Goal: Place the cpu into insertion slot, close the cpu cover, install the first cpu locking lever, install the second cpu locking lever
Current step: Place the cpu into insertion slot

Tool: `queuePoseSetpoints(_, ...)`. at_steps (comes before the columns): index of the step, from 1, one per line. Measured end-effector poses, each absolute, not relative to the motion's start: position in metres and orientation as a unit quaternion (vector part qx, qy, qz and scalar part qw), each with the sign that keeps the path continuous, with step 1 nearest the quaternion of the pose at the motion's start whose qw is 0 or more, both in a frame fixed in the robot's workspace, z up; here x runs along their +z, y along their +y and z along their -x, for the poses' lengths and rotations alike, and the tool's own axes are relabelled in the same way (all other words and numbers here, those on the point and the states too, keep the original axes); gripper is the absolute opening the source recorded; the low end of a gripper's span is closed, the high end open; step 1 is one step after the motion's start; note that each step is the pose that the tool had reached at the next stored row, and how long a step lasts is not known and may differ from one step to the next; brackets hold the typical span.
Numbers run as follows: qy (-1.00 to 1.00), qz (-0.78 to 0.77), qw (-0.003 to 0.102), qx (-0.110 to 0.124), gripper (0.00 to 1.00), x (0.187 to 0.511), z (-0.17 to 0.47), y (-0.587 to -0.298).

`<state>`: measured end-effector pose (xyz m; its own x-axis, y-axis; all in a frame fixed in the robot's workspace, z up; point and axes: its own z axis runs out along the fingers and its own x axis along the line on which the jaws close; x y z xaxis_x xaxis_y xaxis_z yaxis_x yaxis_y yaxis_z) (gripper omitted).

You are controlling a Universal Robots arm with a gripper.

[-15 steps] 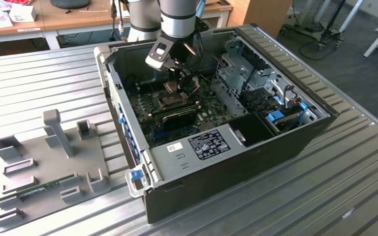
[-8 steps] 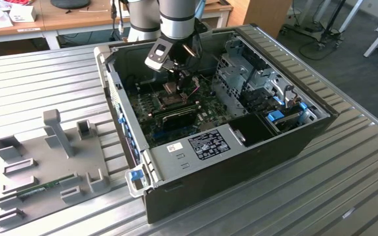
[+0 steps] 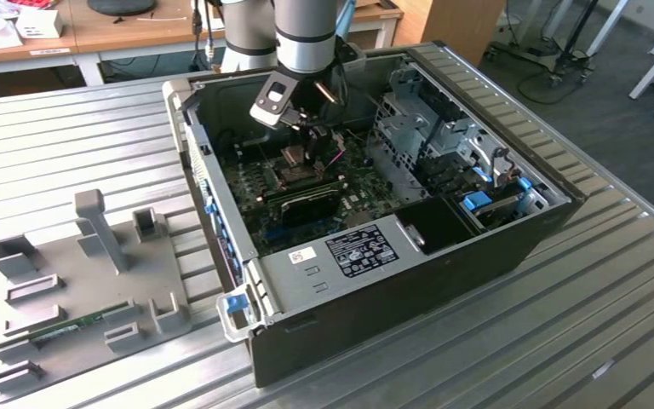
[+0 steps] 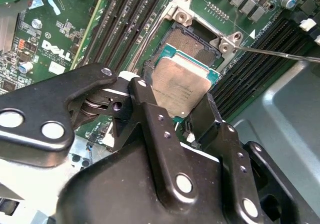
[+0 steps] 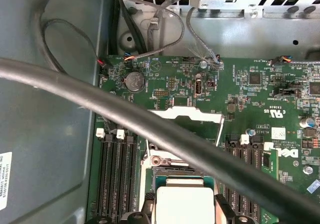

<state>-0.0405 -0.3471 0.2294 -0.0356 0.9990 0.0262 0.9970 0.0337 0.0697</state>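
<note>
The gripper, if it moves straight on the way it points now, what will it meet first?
Most likely the slot: the gripper points down at it with the cpu between its jaws, so the cpu would touch the slot first. The gap between them is unclear.

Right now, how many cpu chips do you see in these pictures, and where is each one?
1. The cpu is held in the gripper, partly over the insertion slot, in both wrist views. The gripper body hides some of the motherboard, so another could be hidden.
</note>
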Motion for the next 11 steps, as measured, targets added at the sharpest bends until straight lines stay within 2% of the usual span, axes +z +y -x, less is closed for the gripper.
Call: queuePoseSetpoints(11,0.719,-0.694,0.011,0.031,0.54,0.2290,0.0405,-0.3470)
